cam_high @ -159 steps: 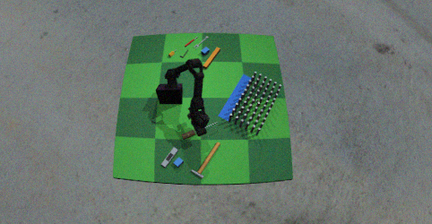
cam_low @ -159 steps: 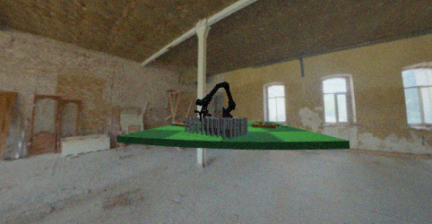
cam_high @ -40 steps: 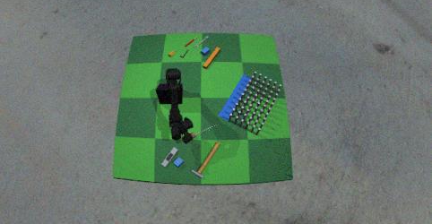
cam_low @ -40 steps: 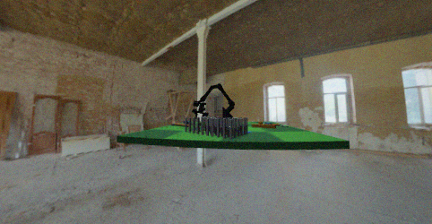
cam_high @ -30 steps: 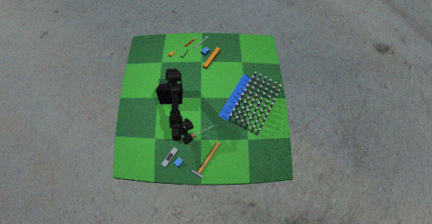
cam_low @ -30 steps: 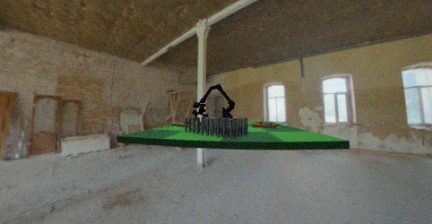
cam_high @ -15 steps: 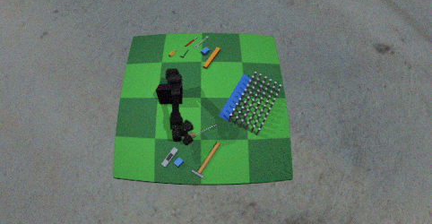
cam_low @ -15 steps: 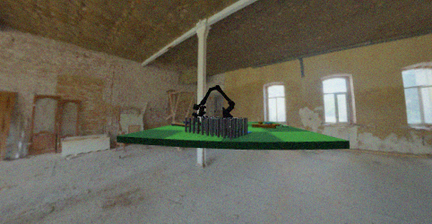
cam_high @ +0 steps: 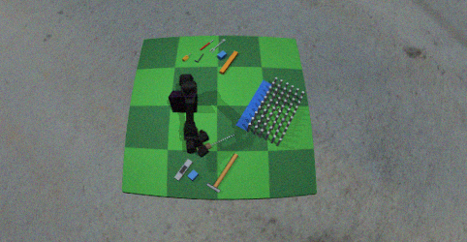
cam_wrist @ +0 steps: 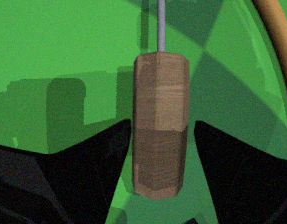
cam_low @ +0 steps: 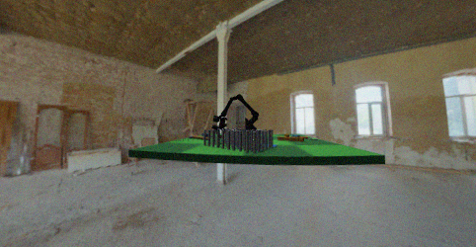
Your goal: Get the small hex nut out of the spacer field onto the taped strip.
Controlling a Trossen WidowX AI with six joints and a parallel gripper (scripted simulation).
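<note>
A thin grey-shafted tool with a brown wooden handle (cam_high: 222, 139) (cam_wrist: 161, 90) lies at the lower middle of the table, its shaft pointing toward the spacers. My gripper (cam_high: 205, 144) (cam_wrist: 162, 125) is open, with one finger on each side of the handle. Narrow gaps show between handle and fingertips in the wrist view. Standing metal spacers (cam_low: 238, 140) form a dense field at the right in the top view. The blue taped strip (cam_high: 253, 105) runs along the field's left side. The nut cannot be made out.
A hammer (cam_high: 226, 170) lies below the tool, near a grey object (cam_high: 177, 175) and a blue block (cam_high: 193, 175). At the top are an orange bar (cam_high: 229, 62), another blue block (cam_high: 221, 54), a wrench (cam_high: 218, 45), a red tool (cam_high: 206, 45) and small items.
</note>
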